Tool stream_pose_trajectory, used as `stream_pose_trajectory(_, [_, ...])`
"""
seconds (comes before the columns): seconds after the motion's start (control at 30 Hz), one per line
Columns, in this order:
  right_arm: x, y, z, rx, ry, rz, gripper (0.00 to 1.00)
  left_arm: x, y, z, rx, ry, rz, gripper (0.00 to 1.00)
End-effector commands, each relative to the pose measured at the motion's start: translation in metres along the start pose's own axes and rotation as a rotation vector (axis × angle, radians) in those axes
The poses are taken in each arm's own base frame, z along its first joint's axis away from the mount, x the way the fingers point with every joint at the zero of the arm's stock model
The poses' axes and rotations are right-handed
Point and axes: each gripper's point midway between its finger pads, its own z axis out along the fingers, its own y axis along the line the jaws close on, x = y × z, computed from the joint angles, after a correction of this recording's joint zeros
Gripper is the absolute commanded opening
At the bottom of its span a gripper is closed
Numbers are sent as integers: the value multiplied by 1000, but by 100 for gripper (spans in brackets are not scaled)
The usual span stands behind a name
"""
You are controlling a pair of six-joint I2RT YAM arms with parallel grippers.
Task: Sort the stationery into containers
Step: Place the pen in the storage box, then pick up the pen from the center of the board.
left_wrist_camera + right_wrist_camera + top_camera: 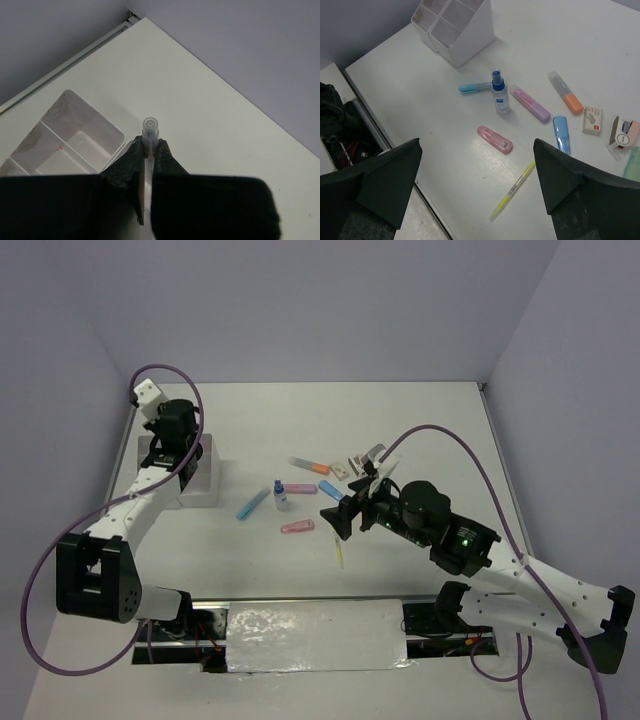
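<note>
My left gripper (149, 143) is shut on a thin pen with a clear cap (149, 128), held above the table beside the white multi-compartment organizer (102, 127). In the top view this gripper (165, 452) hangs over the organizer (203, 486) at the left. My right gripper (476, 145) is open and empty above the loose stationery: a yellow pen (512, 191), a pink item (495, 139), a blue-capped bottle (500, 93), a blue marker (475, 87), a pink marker (530, 103), an orange-tipped marker (565, 92) and a blue item (561, 132).
A small eraser (592, 120), a pink and white item (622, 134) and a green item (633, 162) lie at the right of the group. The table's near edge with a cable gap (350, 145) is close under the right gripper (338, 518).
</note>
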Motion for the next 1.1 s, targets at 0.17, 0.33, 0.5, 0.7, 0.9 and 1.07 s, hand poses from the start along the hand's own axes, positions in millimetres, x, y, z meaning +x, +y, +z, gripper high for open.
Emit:
stream_pose_trajectory(0.17, [-24, -6, 3, 34, -67, -6, 100, 20, 4, 7, -7, 4, -83, 27])
stream_pose_trajectory(0.33, [-21, -10, 4, 53, -59, 1, 100, 32, 6, 9, -27, 46, -66, 50])
stream_pose_trajectory(0.5, [-23, -16, 2, 80, -55, 12, 100, 16, 0, -7, 23, 66, -77, 91])
stream_pose_trajectory(0.7, [-23, -31, 0, 144, -25, 40, 100, -49, -35, -54, 125, 59, -46, 99])
stream_pose_trajectory(0.9, [-25, -69, -20, 290, 5, 152, 100, -29, -90, -148, 469, 207, 25, 99])
stream_pose_trajectory(1.07, [-15, -115, -56, 585, 64, 247, 97, 63, -103, -236, 549, 412, 135, 99])
